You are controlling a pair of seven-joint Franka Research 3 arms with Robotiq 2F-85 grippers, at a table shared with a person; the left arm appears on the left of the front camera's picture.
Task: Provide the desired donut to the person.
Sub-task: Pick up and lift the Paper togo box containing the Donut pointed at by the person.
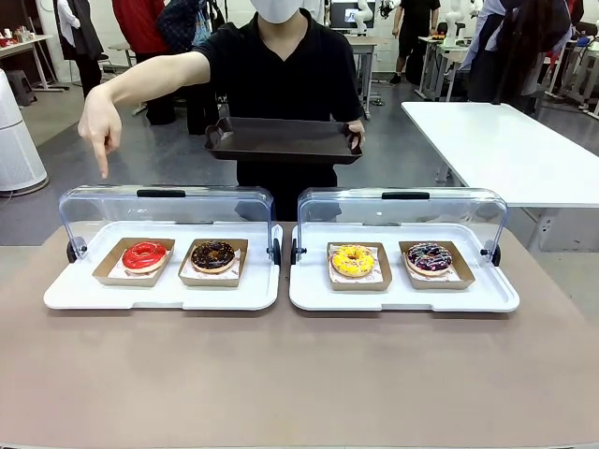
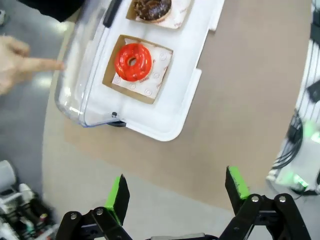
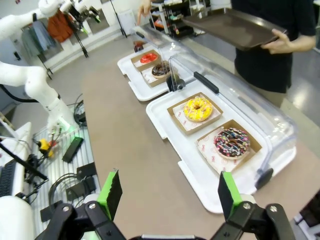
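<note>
The person (image 1: 281, 65) in a black shirt stands across the table, holding a dark tray (image 1: 281, 140) in one hand. Their other hand (image 1: 100, 126) points an index finger down at the red-glazed donut (image 1: 144, 254), which sits in a brown paper tray at the left of the left white case (image 1: 65, 295). Beside it lies a chocolate donut (image 1: 213, 254). A yellow donut (image 1: 353, 260) and a dark sprinkled donut (image 1: 430, 258) lie in the right case. My left gripper (image 2: 177, 192) hangs open above the table, short of the red donut (image 2: 133, 62). My right gripper (image 3: 167, 192) is open well away from the sprinkled donut (image 3: 232, 142).
Both white cases have clear lids (image 1: 168, 210) swung up at the far side, with black handles. The brown table (image 1: 299, 374) stretches bare in front of the cases. A white table (image 1: 505, 140) stands at the back right.
</note>
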